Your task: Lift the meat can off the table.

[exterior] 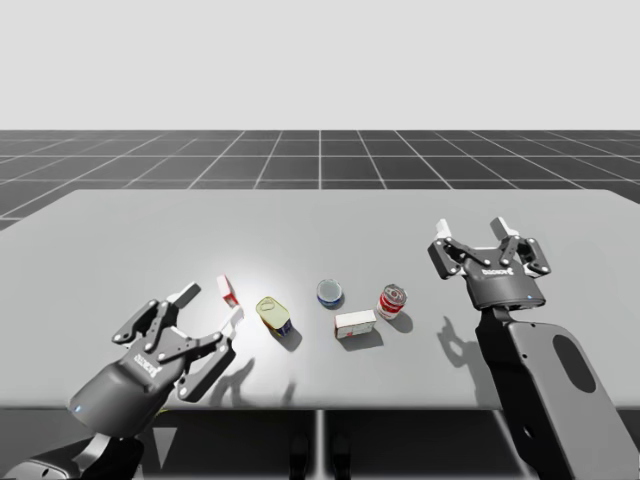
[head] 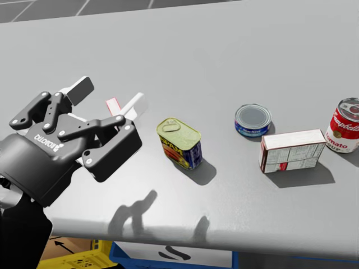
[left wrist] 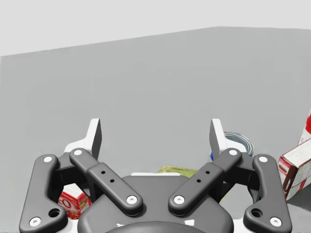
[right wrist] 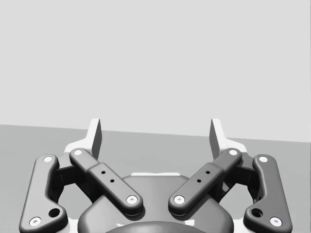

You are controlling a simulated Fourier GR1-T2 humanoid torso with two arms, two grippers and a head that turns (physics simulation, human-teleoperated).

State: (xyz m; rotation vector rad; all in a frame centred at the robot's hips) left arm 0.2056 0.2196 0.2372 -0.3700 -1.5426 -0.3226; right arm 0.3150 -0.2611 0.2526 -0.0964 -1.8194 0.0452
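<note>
The meat can is a squat, rounded-rectangular tin with a yellow-green lid and blue-and-yellow sides. It stands upright on the grey table, left of centre. My left gripper hovers open just left of it, with nothing between its fingers. From the left wrist view a sliver of the meat can peeks out under the gripper. My right gripper is open and raised over the table's right side, far from the can.
A small red-and-white box lies by the left fingers. Right of the meat can are a flat blue can, a white box and a red-and-white soup can.
</note>
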